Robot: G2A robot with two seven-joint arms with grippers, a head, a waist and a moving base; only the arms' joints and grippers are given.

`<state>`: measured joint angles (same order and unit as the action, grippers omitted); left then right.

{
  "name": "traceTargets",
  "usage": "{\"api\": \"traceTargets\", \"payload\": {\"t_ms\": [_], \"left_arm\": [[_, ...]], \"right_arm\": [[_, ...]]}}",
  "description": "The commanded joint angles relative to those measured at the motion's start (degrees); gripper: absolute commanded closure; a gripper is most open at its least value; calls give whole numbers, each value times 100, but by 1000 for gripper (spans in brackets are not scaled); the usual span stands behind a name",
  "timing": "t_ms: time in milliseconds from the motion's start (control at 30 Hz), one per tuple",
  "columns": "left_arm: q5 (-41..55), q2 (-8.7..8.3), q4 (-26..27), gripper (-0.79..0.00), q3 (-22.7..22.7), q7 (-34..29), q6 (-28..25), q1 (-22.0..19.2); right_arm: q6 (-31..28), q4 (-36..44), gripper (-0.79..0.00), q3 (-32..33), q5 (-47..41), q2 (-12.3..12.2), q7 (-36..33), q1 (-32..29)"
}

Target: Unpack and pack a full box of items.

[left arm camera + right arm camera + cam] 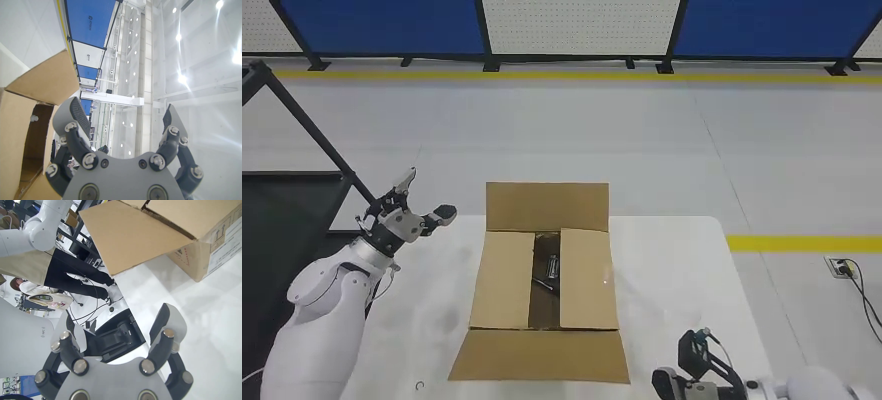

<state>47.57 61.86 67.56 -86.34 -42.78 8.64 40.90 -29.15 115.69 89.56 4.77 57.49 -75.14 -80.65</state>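
The brown cardboard box (502, 290) sits mid-table (672, 270), its long axis running from near edge to far edge. Its side flaps lie almost shut over a narrow dark slot, and its end flaps splay outward. The left gripper (427, 198) hangs wide open and empty near the far-left corner. The right gripper (117, 315) is open and empty at the near-right corner.

The white table (677, 275) in front of me bears one cardboard box (502, 285) at its middle, flaps spread, and a tiny dark curl (420, 385) near my left.
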Motion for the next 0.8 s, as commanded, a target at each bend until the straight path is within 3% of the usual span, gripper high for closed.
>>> {"api": "traceTargets", "payload": {"t_ms": [0,167,267,400,567,767], "left_arm": [[1,0,0,-785,0,1,-1,0],[-30,2,-15,-785,12,95,1,27],[299,64,-134,-785,38,740,-6,-81],[306,156,-373,-785,209,1619,-389,-350],[-48,273,-980,-785,625,2123,-713,-859],[-301,439,-1985,-785,1094,2230,-955,-1543]], "right_arm": [[2,1,-785,7,-5,5,-2,2],[3,12,-785,-4,-1,5,20,-3],[14,216,-785,-269,204,-34,-14,-2],[49,373,-785,-728,283,-134,-49,103],[-42,283,-785,-1251,22,-257,43,381],[-75,-78,-785,-1716,-231,-204,538,917]]}}
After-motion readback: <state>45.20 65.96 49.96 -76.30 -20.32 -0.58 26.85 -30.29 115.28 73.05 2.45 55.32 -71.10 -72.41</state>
